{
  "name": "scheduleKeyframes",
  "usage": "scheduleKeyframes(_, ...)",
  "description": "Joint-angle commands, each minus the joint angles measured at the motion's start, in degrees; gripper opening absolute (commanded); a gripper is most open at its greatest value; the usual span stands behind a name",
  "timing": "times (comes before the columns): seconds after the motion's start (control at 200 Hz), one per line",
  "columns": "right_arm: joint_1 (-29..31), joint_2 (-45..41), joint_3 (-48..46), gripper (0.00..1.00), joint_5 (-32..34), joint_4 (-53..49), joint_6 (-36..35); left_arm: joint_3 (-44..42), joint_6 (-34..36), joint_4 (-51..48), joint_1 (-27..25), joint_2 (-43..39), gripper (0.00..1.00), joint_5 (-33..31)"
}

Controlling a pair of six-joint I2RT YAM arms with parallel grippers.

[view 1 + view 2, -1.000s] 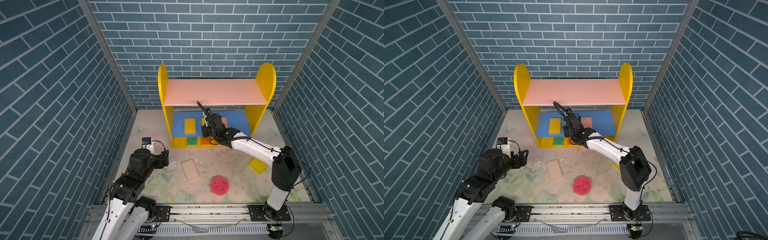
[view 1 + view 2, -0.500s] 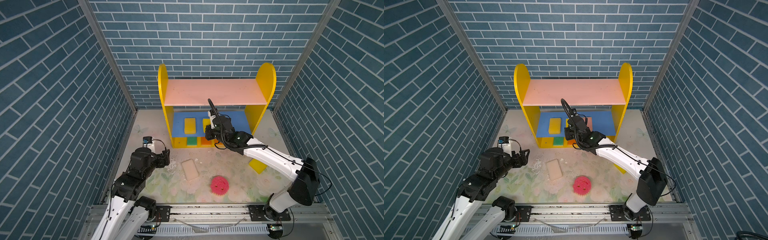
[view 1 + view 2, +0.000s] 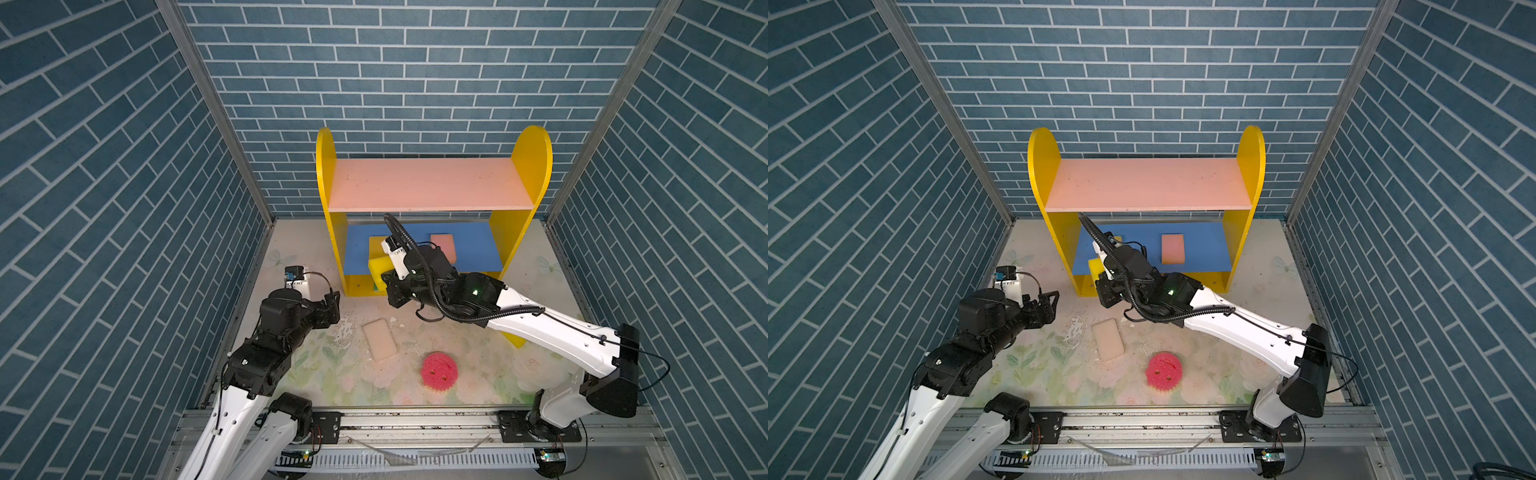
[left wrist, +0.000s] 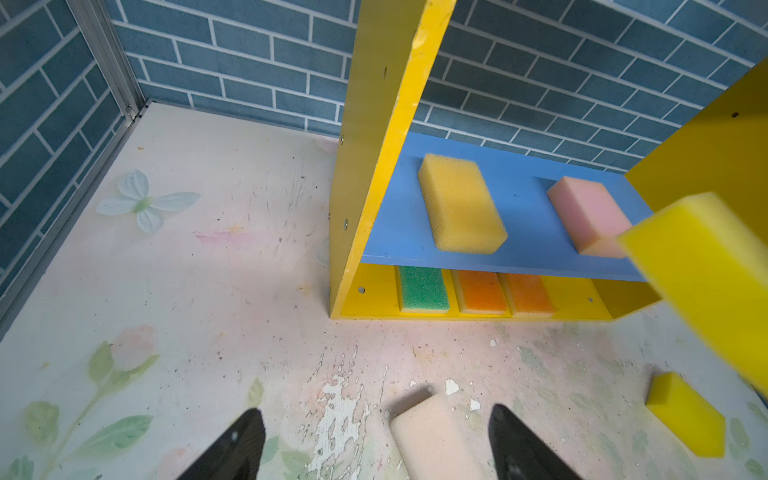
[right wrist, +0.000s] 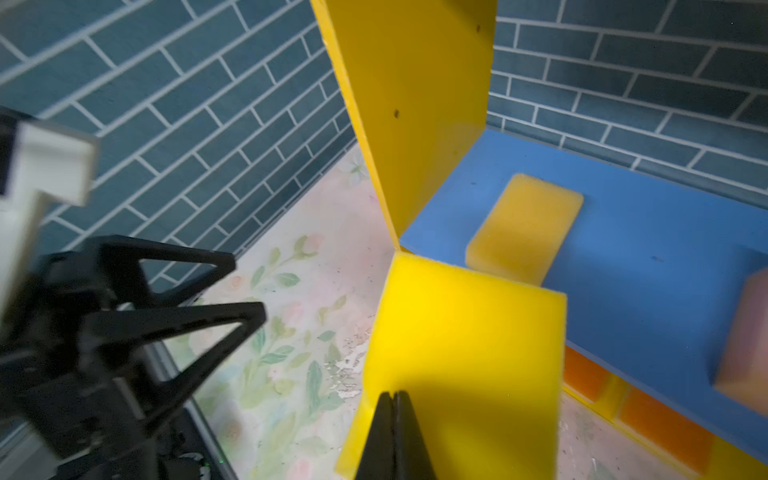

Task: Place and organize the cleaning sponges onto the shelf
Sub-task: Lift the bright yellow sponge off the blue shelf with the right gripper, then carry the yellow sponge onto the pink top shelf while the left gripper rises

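Blue brick walls (image 3: 415, 62) stand all around a flowery surface (image 3: 316, 365), and the shelf (image 3: 536, 166) sits at the back. Your right fingers (image 5: 392, 405) are pinched shut on one edge of a bright yellow sponge (image 5: 461, 353). They hold it up in the air, tilted, just in front of the blue middle board (image 4: 519, 195). It is close to the holey yellow sponge (image 4: 461, 208) that lies on that board. A pink sponge (image 4: 586, 216) lies further along the board, with a bare gap between the two. I think the pink top board is the best spot, so move your sponge over it slowly. Lift it above the board's front edge first. Then turn it flat and straight like the two sponges on the blue board. Try not to bump the holey one. Let go only when your sponge rests on the board. Your left fingers (image 4: 237, 444) are wide open and hold nothing, high over the surface next to the cream sponge (image 3: 379, 338). Leave them there, out of the way.
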Motion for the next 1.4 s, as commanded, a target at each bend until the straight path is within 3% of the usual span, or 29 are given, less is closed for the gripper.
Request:
scheduleKeyframes(0.0, 1.5, 1.6, 8.3, 0.00, -1.4, -3.9, -3.9, 1.5, 0.0, 0.0, 0.4, -0.1, 0.86, -1.0)
scheduleKeyframes(0.18, 1.9, 5.3, 21.0, 0.00, -1.0, -7.4, -8.2, 1.8, -0.5, -0.4, 0.4, -0.1, 0.86, -0.8)
scheduleKeyframes(0.315, 1.9, 9.8, 32.1, 0.00, 4.3, -9.6, -12.2, 2.7, -0.2, 2.6, 0.4, 1.5, 0.86, 3.7)
scheduleKeyframes(0.45, 1.7, 17.5, 46.2, 0.00, 9.7, -12.3, -16.8, 8.1, 0.4, 3.0, 0.4, 5.6, 0.84, 6.5)
scheduleKeyframes(0.625, -0.9, 27.4, 62.6, 0.00, 12.2, -15.0, -18.2, 14.9, 1.5, 5.7, 0.4, 9.5, 0.84, 7.0)
scheduleKeyframes(1.14, -8.4, 32.4, 61.9, 0.00, 10.8, -12.2, -9.9, 33.9, -1.5, 14.9, 0.4, 22.3, 0.79, 14.1)
scheduleKeyframes(1.395, -9.4, 33.2, 61.2, 0.00, 9.8, -11.0, -8.2, 36.7, -3.6, 15.3, 0.4, 25.4, 0.78, 15.9)
